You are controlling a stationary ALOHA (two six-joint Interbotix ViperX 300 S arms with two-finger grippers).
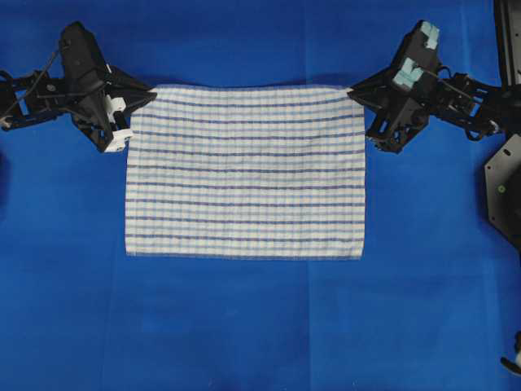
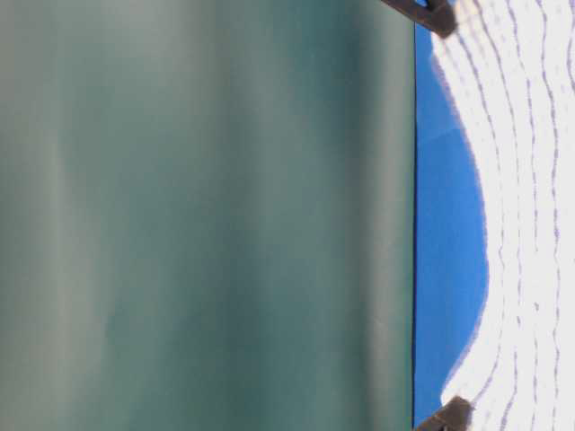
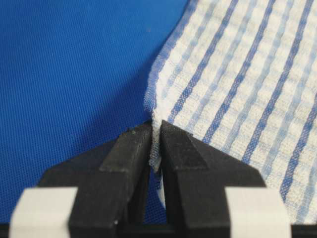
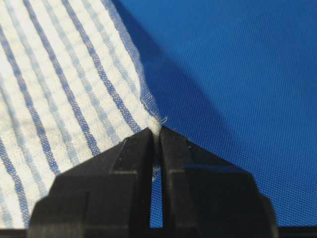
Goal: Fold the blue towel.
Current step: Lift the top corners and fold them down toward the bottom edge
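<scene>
The blue towel point(image 1: 244, 171), white with thin blue checks, lies spread flat on the blue table cover. My left gripper point(image 1: 151, 92) is shut on its far left corner, and the left wrist view shows the cloth point(image 3: 237, 74) pinched between the black fingertips point(image 3: 131, 144) of that gripper point(image 3: 155, 130). At the far right corner my right gripper point(image 1: 352, 90) is shut on the towel point(image 4: 59, 84), whose corner is squeezed in the gripper point(image 4: 157, 132). In the table-level view the towel's far edge point(image 2: 521, 215) sags between the two grippers point(image 2: 442, 16) point(image 2: 454, 411).
The blue table cover point(image 1: 244, 326) stretches around the towel on all sides. A black arm base point(image 1: 505, 179) stands at the right edge of the overhead view. A blurred green surface point(image 2: 207, 215) fills most of the table-level view.
</scene>
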